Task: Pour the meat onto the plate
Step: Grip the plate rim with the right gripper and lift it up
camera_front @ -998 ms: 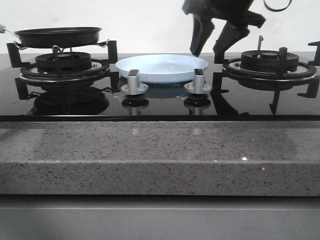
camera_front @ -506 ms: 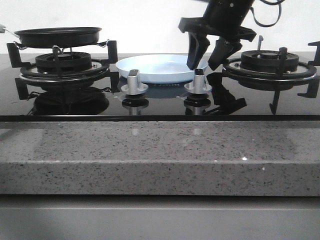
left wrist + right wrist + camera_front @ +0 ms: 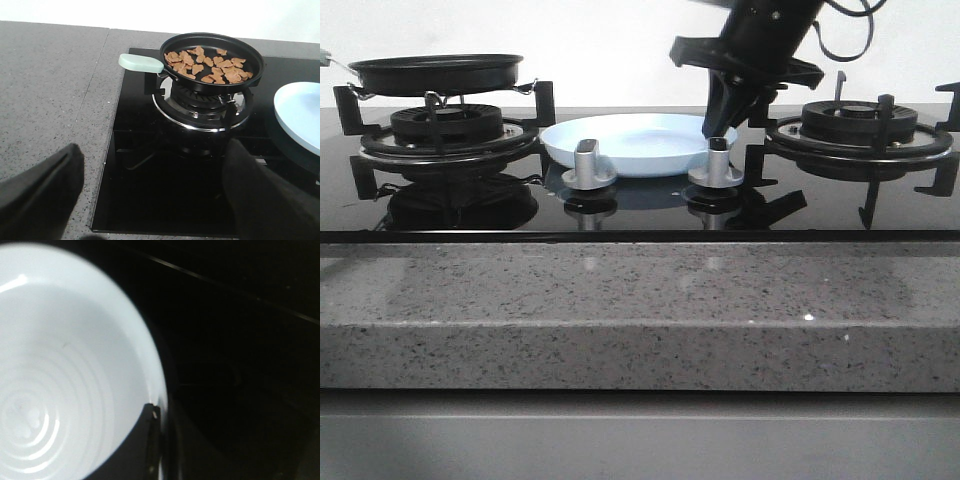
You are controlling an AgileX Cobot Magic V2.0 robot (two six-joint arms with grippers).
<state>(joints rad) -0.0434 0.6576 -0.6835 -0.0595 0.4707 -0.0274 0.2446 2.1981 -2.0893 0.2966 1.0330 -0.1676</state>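
Speckled grey stone fronted the desk (image 3: 620,300), with two silver knobs (image 3: 588,165) on the black glass hob behind. Past them lay the pale blue plate (image 3: 630,140), its right rim pinched in the right hand (image 3: 720,125). The left hand (image 3: 150,200) hung wide, holding nothing. Farther left, the meat (image 3: 207,62) sat in the black pan (image 3: 212,85) on its burner.

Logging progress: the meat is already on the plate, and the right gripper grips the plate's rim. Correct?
Not quite. The left wrist view shows the meat in the black frying pan on the burner; the plate is bare. The right gripper does grip its rim.
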